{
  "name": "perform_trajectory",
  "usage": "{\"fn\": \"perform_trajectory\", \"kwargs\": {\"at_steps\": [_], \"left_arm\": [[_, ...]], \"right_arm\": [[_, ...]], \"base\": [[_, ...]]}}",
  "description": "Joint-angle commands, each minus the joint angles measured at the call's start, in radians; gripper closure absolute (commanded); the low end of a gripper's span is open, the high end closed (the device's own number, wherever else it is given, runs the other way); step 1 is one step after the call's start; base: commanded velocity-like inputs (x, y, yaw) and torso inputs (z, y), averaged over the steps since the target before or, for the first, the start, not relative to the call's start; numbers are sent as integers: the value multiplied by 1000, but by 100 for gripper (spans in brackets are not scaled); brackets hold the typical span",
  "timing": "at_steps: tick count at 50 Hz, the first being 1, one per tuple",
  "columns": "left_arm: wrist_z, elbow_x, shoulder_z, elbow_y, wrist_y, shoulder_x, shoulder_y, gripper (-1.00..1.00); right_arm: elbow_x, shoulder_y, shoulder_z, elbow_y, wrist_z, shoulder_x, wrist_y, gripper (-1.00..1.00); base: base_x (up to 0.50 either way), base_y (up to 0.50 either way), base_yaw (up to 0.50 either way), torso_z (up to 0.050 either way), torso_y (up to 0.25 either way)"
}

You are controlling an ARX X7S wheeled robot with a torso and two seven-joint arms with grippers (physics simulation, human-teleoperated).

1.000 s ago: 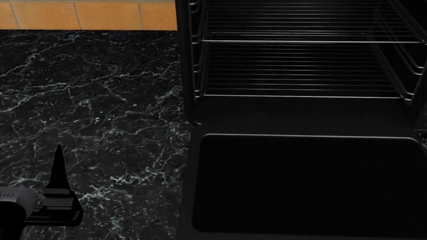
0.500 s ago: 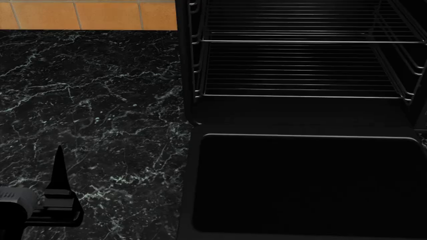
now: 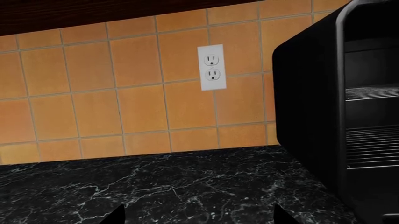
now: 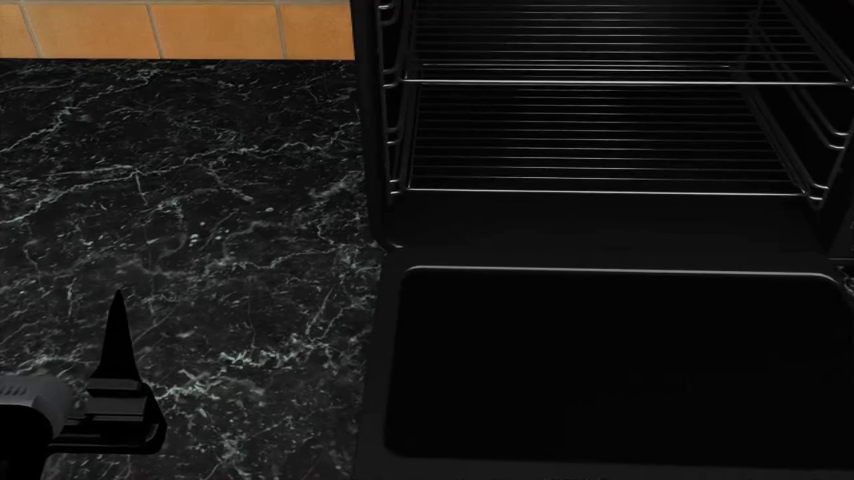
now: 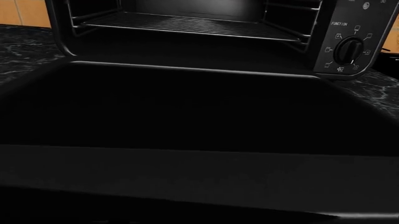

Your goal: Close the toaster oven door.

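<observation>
The toaster oven (image 4: 601, 130) stands at the back right of the counter with its silver wire racks showing; it also shows in the left wrist view (image 3: 311, 107) and the right wrist view (image 5: 187, 23). Its door (image 4: 614, 370) lies folded down flat toward me, fully open. The right wrist view looks along the door (image 5: 187, 107) from just beyond its front edge, and no right fingers show there. My left gripper (image 3: 199, 218) is open and empty, low over the counter left of the oven. One of its fingers (image 4: 118, 340) shows in the head view.
The black marble counter (image 4: 187, 200) stretches left of the oven. An orange tiled wall (image 3: 93, 93) with a white outlet (image 3: 211, 67) is behind it. The oven's side panel carries a round black knob (image 5: 348, 50).
</observation>
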Motion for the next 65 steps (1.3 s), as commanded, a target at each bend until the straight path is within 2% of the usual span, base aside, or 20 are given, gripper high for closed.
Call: {"fn": "perform_trajectory", "kwargs": {"at_steps": [1,38,65], "left_arm": [[-5,-4,3,3,0,-4,-1,-100],[-20,-16,11,9,2,-14,1,-100],[-30,-33,6,30,-3,-24,3,-100]], "right_arm": [[4,96,22,-52,6,24,26,-100],[83,225,55,-159,61,72,151,-100],[225,495,51,-125,75,68,331,-100]], "base": [[20,0,5,0,0],[13,1,9,0,0],[15,4,13,1,0]]}}
